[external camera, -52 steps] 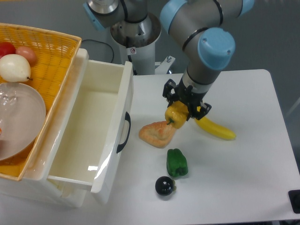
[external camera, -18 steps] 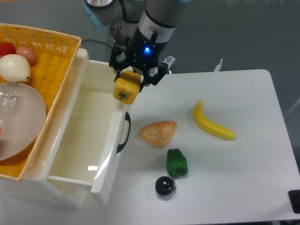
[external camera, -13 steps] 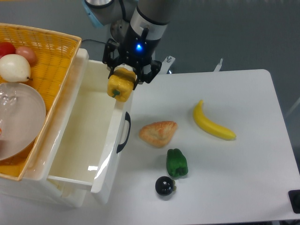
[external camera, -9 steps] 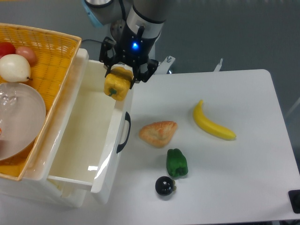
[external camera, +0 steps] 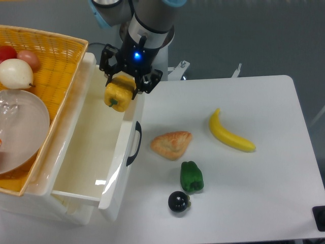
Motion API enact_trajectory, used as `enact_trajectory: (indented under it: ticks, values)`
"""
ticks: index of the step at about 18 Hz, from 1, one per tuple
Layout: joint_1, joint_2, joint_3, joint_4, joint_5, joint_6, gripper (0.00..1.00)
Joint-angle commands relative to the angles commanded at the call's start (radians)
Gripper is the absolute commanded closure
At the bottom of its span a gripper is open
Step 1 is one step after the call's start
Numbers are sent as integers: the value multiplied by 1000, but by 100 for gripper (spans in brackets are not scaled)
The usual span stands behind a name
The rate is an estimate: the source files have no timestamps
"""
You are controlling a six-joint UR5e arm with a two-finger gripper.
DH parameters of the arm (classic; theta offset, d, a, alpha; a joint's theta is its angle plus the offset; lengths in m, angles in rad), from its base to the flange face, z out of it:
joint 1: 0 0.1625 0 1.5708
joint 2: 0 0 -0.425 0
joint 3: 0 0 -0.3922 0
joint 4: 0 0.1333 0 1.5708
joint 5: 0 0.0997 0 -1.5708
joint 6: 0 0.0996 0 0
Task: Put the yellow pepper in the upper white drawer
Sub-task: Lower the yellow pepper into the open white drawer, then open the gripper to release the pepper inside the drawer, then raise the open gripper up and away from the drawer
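Yellow pepper (external camera: 118, 94) clamped in claw (external camera: 122, 87); above upper white drawer (external camera: 76, 152)

Counting outward from the one upper white drawer (external camera: 118, 168), which stands open with one black handle (external camera: 135, 144) on its front:

Peppers come to two. One yellow pepper (external camera: 118, 95) hangs above the drawer's far end, clamped in the single gripper (external camera: 123, 84); one green pepper (external camera: 191, 176) lies on the table to the drawer's right.

Also right of the drawer lie one banana (external camera: 231, 134), one piece of bread (external camera: 171, 144) just beside the handle, and one small dark round fruit (external camera: 179, 202) near the green pepper.

Left of the drawer sits one orange woven basket (external camera: 57, 57). In it show one pale round fruit (external camera: 15, 72), one reddish-pink fruit (external camera: 29, 59), one red fruit (external camera: 7, 52) and one pinkish plate (external camera: 20, 127).
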Motion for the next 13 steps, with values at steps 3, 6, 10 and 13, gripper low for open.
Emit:
enact_trajectory:
  ticks: [3,6,10,13]
  values:
    - [-2,-2,0,11,-2,11,0]
    - [-12,0,-2,20,-2,8,0]
    - [-15,0,-2,21,-3,11,0]
    - [-15,2,0,23,-3,12,0]
